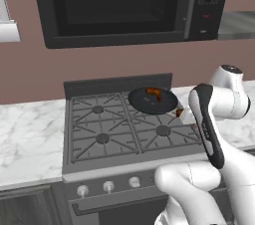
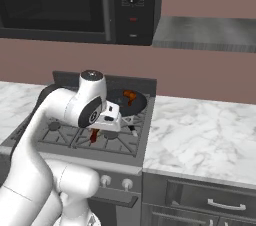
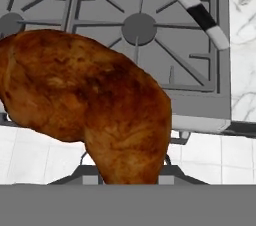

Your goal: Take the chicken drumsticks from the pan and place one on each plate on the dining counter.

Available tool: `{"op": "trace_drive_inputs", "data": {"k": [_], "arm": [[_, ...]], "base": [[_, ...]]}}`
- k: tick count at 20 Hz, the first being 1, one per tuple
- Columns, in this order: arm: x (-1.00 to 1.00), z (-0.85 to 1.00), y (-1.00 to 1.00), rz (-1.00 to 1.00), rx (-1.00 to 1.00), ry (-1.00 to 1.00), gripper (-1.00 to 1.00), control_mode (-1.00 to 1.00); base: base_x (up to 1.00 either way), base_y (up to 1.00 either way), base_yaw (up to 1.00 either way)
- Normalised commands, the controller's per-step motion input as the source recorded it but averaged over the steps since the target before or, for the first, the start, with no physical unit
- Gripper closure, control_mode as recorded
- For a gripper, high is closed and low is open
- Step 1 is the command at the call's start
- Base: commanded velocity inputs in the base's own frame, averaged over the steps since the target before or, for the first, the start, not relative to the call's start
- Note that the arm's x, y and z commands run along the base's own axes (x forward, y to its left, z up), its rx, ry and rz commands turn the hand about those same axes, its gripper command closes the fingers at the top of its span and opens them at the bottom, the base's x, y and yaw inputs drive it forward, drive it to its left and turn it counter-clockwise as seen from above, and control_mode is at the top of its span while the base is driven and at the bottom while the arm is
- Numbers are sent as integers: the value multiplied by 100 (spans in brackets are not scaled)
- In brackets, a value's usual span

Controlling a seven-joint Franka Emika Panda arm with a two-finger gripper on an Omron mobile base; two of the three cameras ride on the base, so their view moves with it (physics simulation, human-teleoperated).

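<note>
A reddish-brown drumstick looms large in the hand view, its plump end up and to the left and its narrow end running down between the gripper's dark tips at the bottom edge, so the jaws are clenched on it. In the right base view the same drumstick shows as a small reddish piece hanging below the white hand, above the front grates of the stove, clear of the cooking surface. The second drumstick lies in the black pan, which sits on the back right burner; from the right base view that drumstick rests toward the far side of the pan, apart from the gripper and the one it carries. In the hand view the pan's handle, grey with a dark band, slants across the stove's grates toward the marble worktop beside it. The held drumstick is thus nearer the front edge of the stove than the pan is. A dark microwave hangs above the stove.
</note>
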Motion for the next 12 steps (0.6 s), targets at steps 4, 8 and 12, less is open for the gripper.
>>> {"op": "trace_drive_inputs", "data": {"k": [4, 8, 12], "arm": [[-30, 15, 14, 0, -5, 0, 100, -100], [-20, 0, 8, 0, -6, 0, 100, -100], [-2, 0, 3, 0, -3, 0, 100, -100]], "base": [[0, 0, 0], [0, 0, 0], [0, 0, 0]]}}
